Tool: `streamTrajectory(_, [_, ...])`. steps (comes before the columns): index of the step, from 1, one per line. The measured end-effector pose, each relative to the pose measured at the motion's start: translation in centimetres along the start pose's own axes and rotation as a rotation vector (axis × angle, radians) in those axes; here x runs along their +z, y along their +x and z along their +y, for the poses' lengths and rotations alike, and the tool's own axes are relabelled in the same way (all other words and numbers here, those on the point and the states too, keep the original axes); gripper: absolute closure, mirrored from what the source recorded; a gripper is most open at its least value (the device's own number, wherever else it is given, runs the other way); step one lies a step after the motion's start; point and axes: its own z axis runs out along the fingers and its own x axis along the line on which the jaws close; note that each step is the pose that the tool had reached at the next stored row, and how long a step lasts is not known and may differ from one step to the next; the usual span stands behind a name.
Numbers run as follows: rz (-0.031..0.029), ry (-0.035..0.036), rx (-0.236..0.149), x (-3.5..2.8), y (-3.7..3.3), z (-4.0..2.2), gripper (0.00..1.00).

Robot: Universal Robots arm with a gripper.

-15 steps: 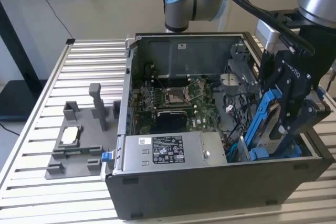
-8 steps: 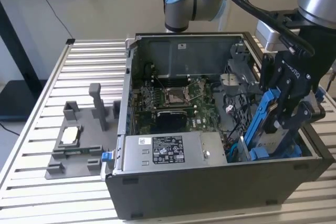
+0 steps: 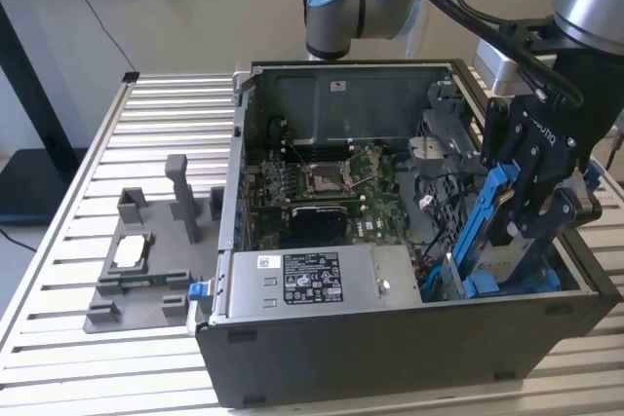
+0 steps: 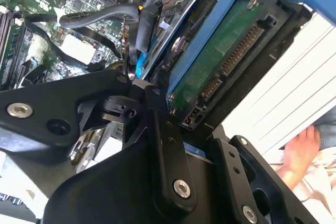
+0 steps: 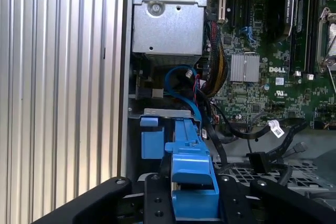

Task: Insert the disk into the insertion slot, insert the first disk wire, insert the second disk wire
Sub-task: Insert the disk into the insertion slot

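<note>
While I am leaning over the open computer case, fingers: squeezing closed on the disk, gripping it by its blue frame.
Disk: standing on edge and tilting, its lower end dipping into the case at the exterior view's right end; its green circuit board is facing the second wrist view.
Insertion slot: lying just under the disk; whether they are touching, I cannot tell.
Labels: a white printed sticker is sitting on the power-supply box; a white tag is hanging on a black cable.
</note>
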Motion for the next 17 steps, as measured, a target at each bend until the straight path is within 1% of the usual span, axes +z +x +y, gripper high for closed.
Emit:
streamTrajectory(7, [-0.0006, 0.0002, 0.0, -0.01, 0.0, -0.01, 0.67])
streamTrajectory(8, [-0.0005, 0.0001, 0.0, 0.0, 0.0, -0.01, 0.66])
streamTrajectory(9, [-0.0005, 0.0, 0.0, -0.01, 0.0, -0.01, 0.6])
streamTrajectory(10, [-0.0007, 0.0, 0.0, -0.01, 0.0, -0.01, 0.6])
streamTrajectory(11, [-0.0006, 0.0, 0.0, -0.01, 0.0, -0.01, 0.53])
streamTrajectory(15, [-0.0006, 0.0, 0.0, -0.04, -0.11, 0.0, 0.53])
streamTrajectory(17, [0.0001, 0.0, 0.0, -0.27, -0.22, 0.0, 0.53])
